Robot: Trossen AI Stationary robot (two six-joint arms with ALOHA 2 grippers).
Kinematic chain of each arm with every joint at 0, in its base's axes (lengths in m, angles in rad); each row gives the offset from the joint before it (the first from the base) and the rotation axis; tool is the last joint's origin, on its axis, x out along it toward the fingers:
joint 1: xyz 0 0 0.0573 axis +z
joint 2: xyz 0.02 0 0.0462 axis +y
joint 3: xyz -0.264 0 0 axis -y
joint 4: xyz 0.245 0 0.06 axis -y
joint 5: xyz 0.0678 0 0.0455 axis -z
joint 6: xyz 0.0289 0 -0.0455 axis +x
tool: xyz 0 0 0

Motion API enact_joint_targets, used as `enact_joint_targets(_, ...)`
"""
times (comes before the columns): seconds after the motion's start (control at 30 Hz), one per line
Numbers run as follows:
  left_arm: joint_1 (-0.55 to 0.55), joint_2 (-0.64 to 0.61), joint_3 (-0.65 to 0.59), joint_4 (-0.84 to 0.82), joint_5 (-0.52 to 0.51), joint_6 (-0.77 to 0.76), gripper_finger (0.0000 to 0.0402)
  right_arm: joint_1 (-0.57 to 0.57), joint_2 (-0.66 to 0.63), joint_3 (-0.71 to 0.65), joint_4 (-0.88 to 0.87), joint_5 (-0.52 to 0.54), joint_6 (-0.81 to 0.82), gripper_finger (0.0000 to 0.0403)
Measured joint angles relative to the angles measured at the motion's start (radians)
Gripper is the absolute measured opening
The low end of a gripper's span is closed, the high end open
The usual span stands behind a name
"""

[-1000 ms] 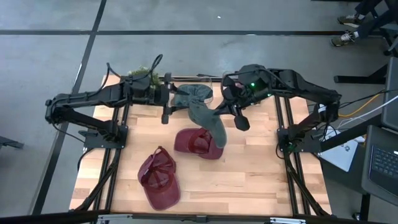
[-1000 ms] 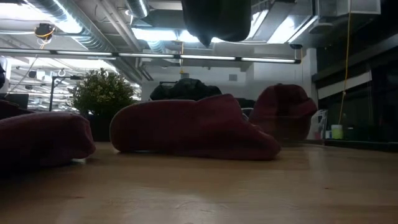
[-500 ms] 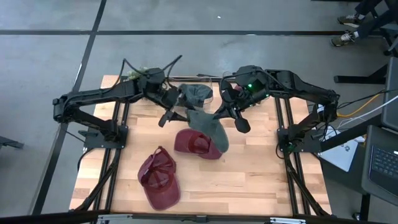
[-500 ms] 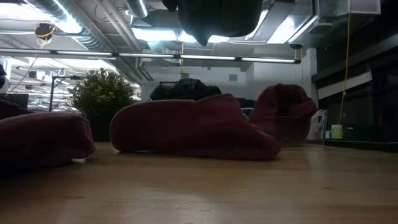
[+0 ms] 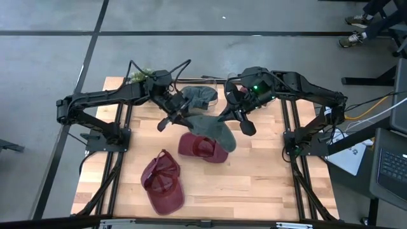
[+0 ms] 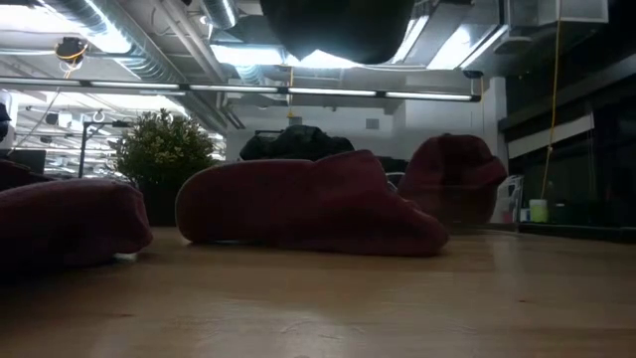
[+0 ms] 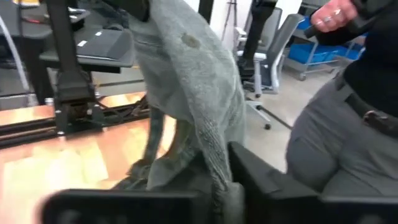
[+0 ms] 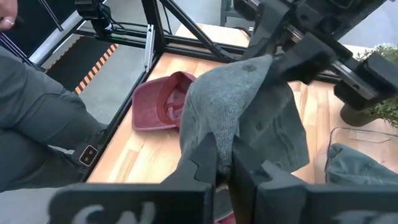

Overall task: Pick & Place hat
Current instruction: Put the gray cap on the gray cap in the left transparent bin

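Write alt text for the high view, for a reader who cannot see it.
Seen from above, both arms hold one grey-green hat in the air between them, the left gripper and right gripper each clamped on an edge. Two maroon caps lie on the wooden table below; another grey-green hat sits at the far edge.

I hold a gray hat (image 5: 213, 129) up over the table (image 5: 267, 172) with both my grippers. My left gripper (image 5: 176, 118) pinches one side and my right gripper (image 5: 230, 116) pinches the other. Two red caps (image 5: 202, 147) (image 5: 163, 183) lie below. More gray cloth (image 5: 198, 95) and a small plant (image 5: 141, 75) sit at the far edge.
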Motion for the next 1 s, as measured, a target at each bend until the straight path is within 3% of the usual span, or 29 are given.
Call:
enact_joint_targets(0.07,0.000,0.000,0.000,0.000,0.026,-0.018,0.0014,0.000,0.000,0.000,0.000,0.006,0.000,0.0026)
enact_joint_targets(0.33,0.001,0.000,0.000,0.001,0.096,-0.178,0.0009,0.000,0.006,0.000,-0.015,0.038,0.049,0.0037)
enact_joint_targets(0.6,0.007,0.000,0.000,0.000,0.106,-0.313,0.0010,-0.028,0.015,0.000,-0.087,0.040,0.130,0.0149)
enact_joint_targets(0.77,0.007,0.000,0.000,0.005,-0.015,-0.484,0.0011,-0.073,0.015,0.000,-0.130,0.080,0.131,0.0234)
enact_joint_targets(1.0,0.011,-0.001,0.000,0.130,-0.277,-0.833,0.0011,-0.081,0.033,0.000,-0.124,0.346,0.128,0.0290)
